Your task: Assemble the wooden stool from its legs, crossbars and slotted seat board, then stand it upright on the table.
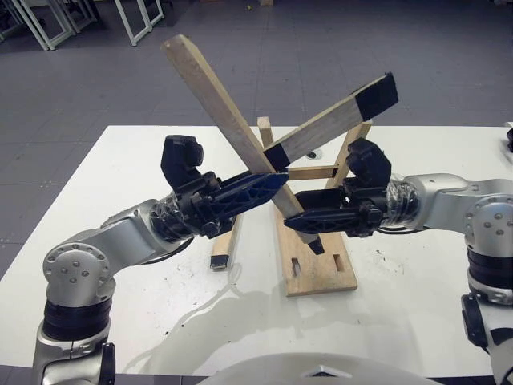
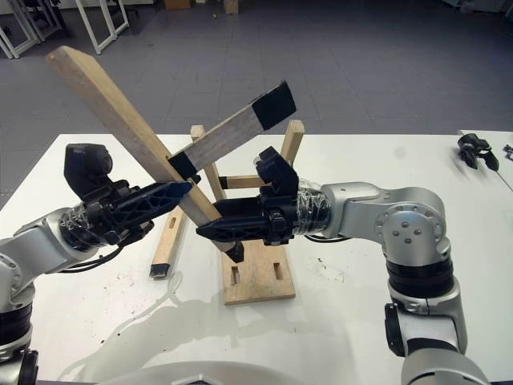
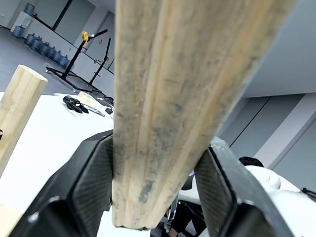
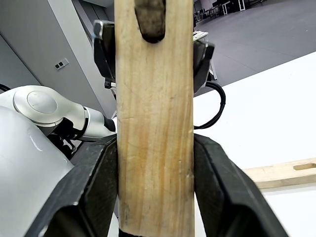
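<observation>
My left gripper (image 1: 272,183) is shut on a long wooden leg, which slants up to the left. My right gripper (image 1: 298,218) is shut on the same plain leg (image 1: 216,96) near its black-tipped bottom end. A crossbar with black tape at both ends is joined to the leg above the table. In the left wrist view the fingers (image 3: 94,182) clamp the wood (image 3: 163,113). The right wrist view has its fingers (image 4: 217,182) pressed on both sides of the plain leg (image 4: 155,128). The slotted seat board (image 1: 321,269) lies flat below.
A partly built frame of two legs and a crossbar (image 1: 314,172) stands in the back part of the seat board. Another leg (image 1: 226,245) lies on the white table (image 1: 104,176) left of the board. A small black object (image 2: 477,149) sits at the table's far right edge.
</observation>
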{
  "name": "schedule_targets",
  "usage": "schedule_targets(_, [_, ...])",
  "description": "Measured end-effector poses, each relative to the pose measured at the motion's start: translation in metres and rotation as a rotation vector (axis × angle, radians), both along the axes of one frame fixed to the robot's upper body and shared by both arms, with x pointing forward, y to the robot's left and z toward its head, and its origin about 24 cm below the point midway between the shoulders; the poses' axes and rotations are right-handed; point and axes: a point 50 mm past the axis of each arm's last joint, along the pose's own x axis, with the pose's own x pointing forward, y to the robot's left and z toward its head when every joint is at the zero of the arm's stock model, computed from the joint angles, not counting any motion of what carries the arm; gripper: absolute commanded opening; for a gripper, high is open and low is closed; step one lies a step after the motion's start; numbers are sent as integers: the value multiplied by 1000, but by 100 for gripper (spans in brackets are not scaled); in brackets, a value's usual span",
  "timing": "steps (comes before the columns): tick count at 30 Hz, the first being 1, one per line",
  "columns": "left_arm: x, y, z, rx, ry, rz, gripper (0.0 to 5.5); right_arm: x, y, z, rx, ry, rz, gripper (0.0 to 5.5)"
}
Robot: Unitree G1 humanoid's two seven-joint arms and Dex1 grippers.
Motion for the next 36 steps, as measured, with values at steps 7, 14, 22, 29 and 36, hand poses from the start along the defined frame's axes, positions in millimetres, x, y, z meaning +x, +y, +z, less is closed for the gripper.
schedule_targets(7, [6, 6, -9, 32, 6, 25, 206, 3, -6, -4, -52, -27, -27, 317])
schedule_targets(14, [16, 28, -24, 174, -65, 173, 206, 1, -67, -56, -380, -19, -200, 346])
schedule_targets(22, [13, 4, -76, 369, -145, 33, 205, -1, -98, -98, -623, -57, -245, 346])
schedule_targets(29, [27, -4, -106, 461, -239, 3, 205, -1, -97, -104, -636, -61, -236, 346])
schedule_targets(36, [23, -11, -116, 466, -243, -95, 204, -3, -97, -110, -655, -58, -241, 346])
